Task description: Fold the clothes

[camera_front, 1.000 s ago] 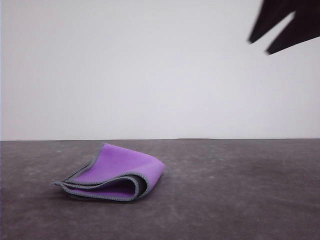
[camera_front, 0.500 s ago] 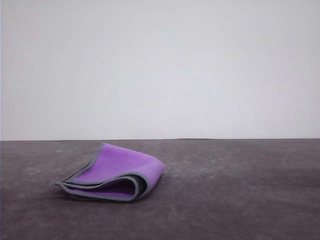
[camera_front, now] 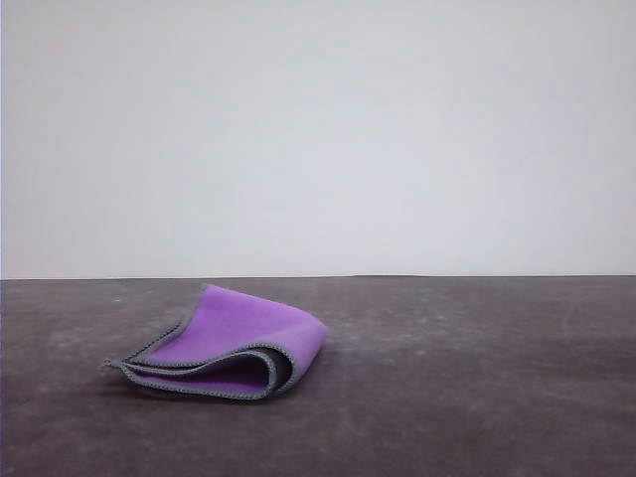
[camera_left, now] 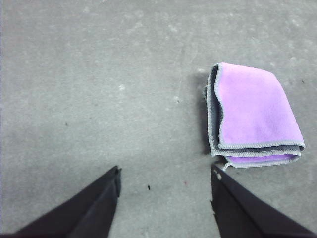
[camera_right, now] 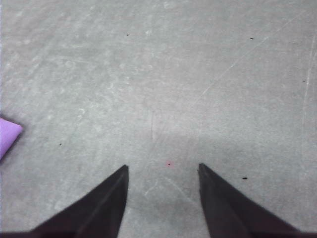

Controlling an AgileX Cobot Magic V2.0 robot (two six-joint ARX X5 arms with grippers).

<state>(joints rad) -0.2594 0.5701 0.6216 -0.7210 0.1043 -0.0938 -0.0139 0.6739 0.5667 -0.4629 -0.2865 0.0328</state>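
The clothes (camera_front: 231,348) are one small cloth folded into a thick packet, purple face up, grey stitched hem along the layered edges. It lies on the dark table left of centre in the front view. In the left wrist view the clothes (camera_left: 252,115) rest flat beside my left gripper (camera_left: 165,171), which hangs open above bare table with nothing between its fingers. A purple corner of the clothes (camera_right: 7,136) shows at the edge of the right wrist view. My right gripper (camera_right: 163,167) is open over bare table, well apart from that corner.
The grey table (camera_front: 477,388) is scuffed and faintly scratched, and it ends at a plain white wall (camera_front: 318,139) behind.
A dark gripper at the upper right of the front view one second ago has left that view. The cloth has not moved.
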